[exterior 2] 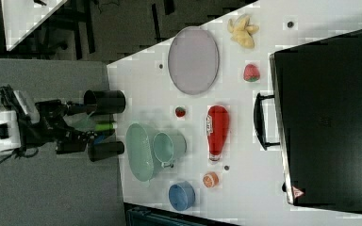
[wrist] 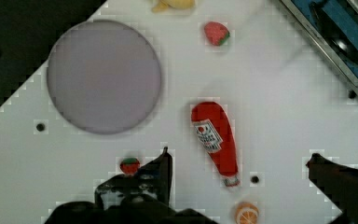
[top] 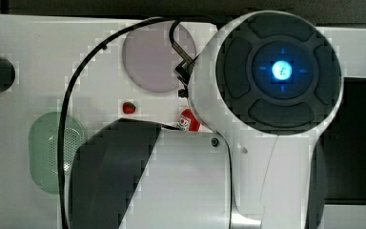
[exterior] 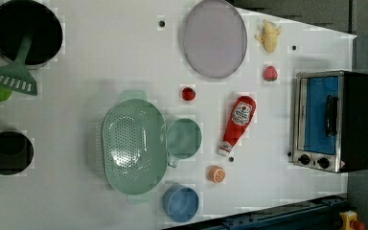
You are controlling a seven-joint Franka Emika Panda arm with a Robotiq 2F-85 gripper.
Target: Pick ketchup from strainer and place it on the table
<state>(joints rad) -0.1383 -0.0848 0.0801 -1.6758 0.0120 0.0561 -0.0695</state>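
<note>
Ketchup (exterior: 238,124) – red bottle, white label, white cap – flat on worktop (exterior: 100,57), outside strainer (exterior: 133,146); pincer (wrist: 237,163) wide open above, free worktop around.

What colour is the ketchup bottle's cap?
White, on the red ketchup bottle; the left view shows it best.

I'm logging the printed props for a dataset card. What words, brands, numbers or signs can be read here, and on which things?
Ketchup: white label with a red emblem; its print is too blurred to read.
Toaster oven: a red warning triangle sign at one corner; no wording can be read.
Nothing else carries legible text.
</note>
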